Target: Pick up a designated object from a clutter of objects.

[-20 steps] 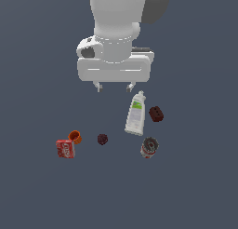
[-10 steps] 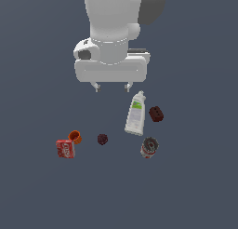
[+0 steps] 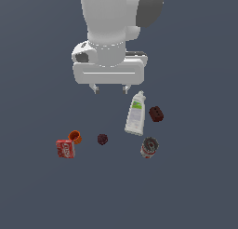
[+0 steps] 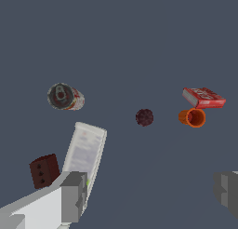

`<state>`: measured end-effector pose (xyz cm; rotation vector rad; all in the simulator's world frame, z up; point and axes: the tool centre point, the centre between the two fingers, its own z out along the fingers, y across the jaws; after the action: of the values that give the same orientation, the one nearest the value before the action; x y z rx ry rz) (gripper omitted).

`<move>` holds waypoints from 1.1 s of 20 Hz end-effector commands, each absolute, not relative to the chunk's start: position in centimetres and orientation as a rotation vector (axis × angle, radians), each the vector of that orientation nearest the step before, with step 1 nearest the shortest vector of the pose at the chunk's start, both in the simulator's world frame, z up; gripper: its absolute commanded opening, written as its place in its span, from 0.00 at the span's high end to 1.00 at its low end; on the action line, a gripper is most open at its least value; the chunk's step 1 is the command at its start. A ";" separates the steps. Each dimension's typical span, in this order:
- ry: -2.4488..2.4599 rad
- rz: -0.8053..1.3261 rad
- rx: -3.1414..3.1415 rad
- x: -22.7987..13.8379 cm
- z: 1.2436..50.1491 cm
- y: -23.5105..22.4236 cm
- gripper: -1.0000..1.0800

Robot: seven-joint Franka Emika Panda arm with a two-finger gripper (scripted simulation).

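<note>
The designated object is a small orange cup standing upright, its hollow mouth showing, right beside a flat red box. In the wrist view the orange cup lies just below the red box. My gripper hangs high above the surface, open, with nothing between its fingers. It is well away from the cup, nearer the white bottle. Both fingertips show at the wrist view's lower edge.
The clutter also holds a dark maroon lump, a dark red brick and a red-silver can standing upright. In the wrist view the lump, the can, the brick and the bottle all show.
The arm has shifted slightly toward the exterior view's left and a little lower in the frame. The objects have not moved and the gripper stays open.
</note>
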<state>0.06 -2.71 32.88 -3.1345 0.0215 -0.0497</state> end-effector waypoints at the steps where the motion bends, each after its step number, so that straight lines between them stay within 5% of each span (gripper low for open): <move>1: 0.050 -0.046 -3.131 0.4 32.1 -3.3 0.04; 22: 0.675 -0.010 -3.049 4.1 14.6 -17.5 0.04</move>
<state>4.13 -16.38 15.98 -3.0559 0.6283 -0.0105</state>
